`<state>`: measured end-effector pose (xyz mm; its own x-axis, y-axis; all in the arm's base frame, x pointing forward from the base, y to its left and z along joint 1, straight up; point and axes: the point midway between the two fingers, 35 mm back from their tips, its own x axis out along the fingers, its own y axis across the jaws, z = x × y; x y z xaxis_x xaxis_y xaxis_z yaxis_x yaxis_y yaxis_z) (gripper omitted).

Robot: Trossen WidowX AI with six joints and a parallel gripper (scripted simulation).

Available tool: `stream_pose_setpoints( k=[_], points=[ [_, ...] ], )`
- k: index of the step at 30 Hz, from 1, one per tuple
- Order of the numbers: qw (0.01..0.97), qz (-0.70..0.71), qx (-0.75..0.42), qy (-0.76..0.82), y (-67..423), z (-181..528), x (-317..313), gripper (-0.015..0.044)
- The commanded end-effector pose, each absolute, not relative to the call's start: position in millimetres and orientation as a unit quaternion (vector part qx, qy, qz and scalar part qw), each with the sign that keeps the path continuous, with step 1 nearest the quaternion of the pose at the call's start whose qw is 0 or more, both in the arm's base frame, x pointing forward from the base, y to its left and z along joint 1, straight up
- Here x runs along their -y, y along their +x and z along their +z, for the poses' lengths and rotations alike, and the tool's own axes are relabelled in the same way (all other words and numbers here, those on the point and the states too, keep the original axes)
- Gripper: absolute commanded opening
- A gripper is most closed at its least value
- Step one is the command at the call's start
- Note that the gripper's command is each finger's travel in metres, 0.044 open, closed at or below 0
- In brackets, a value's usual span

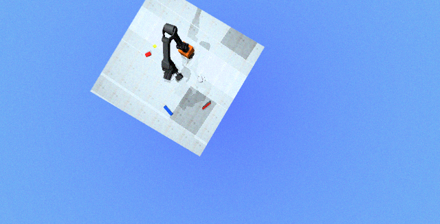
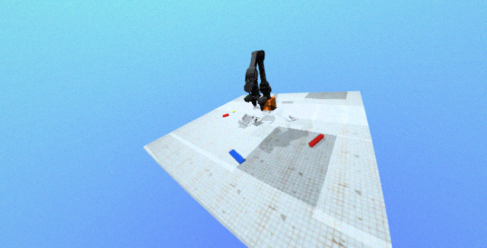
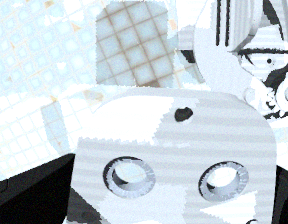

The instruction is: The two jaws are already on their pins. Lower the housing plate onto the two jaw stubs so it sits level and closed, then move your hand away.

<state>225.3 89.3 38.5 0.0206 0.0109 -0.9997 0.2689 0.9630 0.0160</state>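
Note:
The pale housing plate [image 3: 170,130], with rounded corners, two ringed holes and a small dark hole, fills the lower part of the wrist view. My gripper [image 3: 176,164] [image 2: 255,106] is shut on it, with one black finger at each side. The pale jaw assembly [image 3: 220,65] [image 2: 248,119] shows past the plate's far right edge in the wrist view, with curved arms and dark slots. The plate is held above the table; the exact gap to the assembly cannot be told. The jaw stubs cannot be made out clearly, and the arm mostly covers the assembly in the top view.
A small pale part [image 1: 201,79] [image 2: 291,118] stands on the table. A blue bar [image 1: 168,110] [image 2: 237,156] and a red bar [image 1: 206,105] [image 2: 316,140] lie apart. A red block [image 1: 148,54] [image 2: 225,115] and a yellow cube [image 1: 155,46] [image 2: 233,111] lie to the left.

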Motion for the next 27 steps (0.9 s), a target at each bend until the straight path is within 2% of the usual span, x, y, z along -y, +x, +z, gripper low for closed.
stream_pose_setpoints(
  k=[1, 16, 27],
  points=[
    [0.71, -0.084, -0.693, 0.091, 225.5, 38.1, -73.2, 0.0351],
    [0.713, -0.058, -0.696, 0.061, 218.3, 35.2, -27.1, 0.0351],
    [0.714, -0.057, -0.696, 0.06, 217.8, 35.1, -25.2, 0.0351]
  ],
)
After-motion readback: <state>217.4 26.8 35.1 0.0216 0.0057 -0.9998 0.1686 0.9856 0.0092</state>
